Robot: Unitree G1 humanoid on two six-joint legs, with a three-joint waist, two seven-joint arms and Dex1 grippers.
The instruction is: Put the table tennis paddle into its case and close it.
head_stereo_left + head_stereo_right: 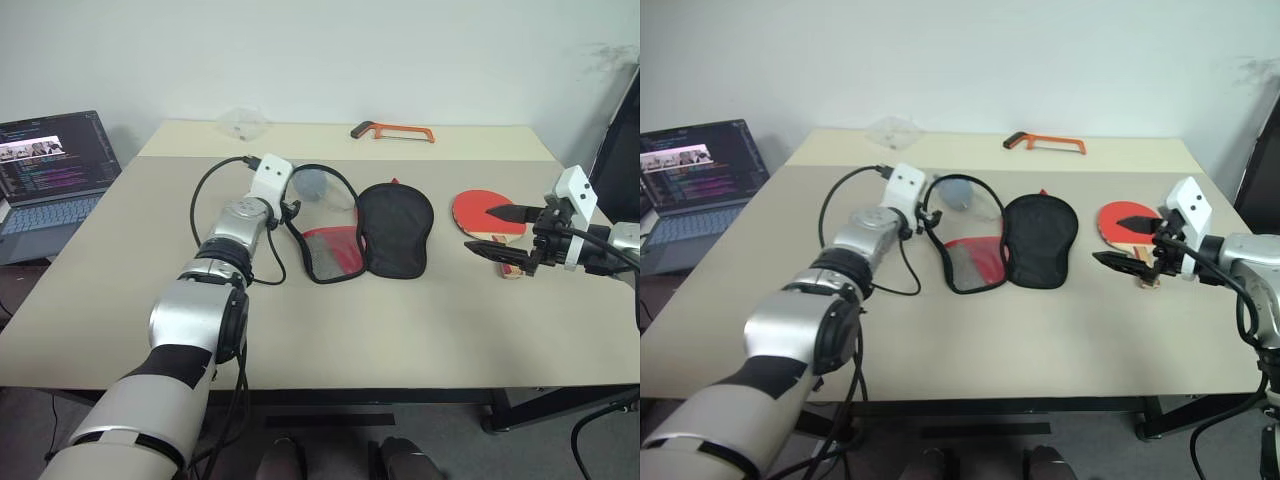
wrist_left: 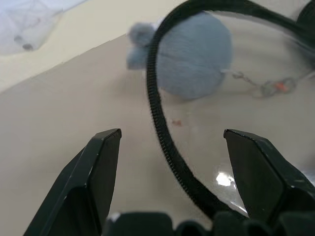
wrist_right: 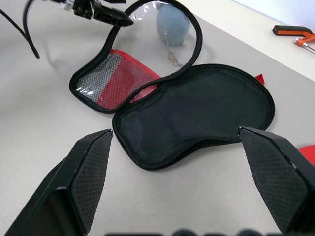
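Note:
The case lies unzipped and spread open in the middle of the table, its black half (image 1: 395,228) on the right and its clear, mesh and red half (image 1: 330,250) on the left. A grey fluffy pom-pom keychain (image 2: 189,54) rests under the clear plastic. My left gripper (image 1: 290,212) is open at the clear half's left rim; the black zip edge (image 2: 157,108) runs between its fingers without being pinched. The table tennis paddle (image 1: 478,212) lies red face up to the right of the case. My right gripper (image 1: 492,235) hovers open over its handle end, pointing toward the case.
An orange hacksaw (image 1: 392,131) and a crumpled clear bag (image 1: 243,123) lie near the table's far edge. An open laptop (image 1: 50,170) sits off the table's left side. A black cable (image 1: 215,200) loops beside my left wrist.

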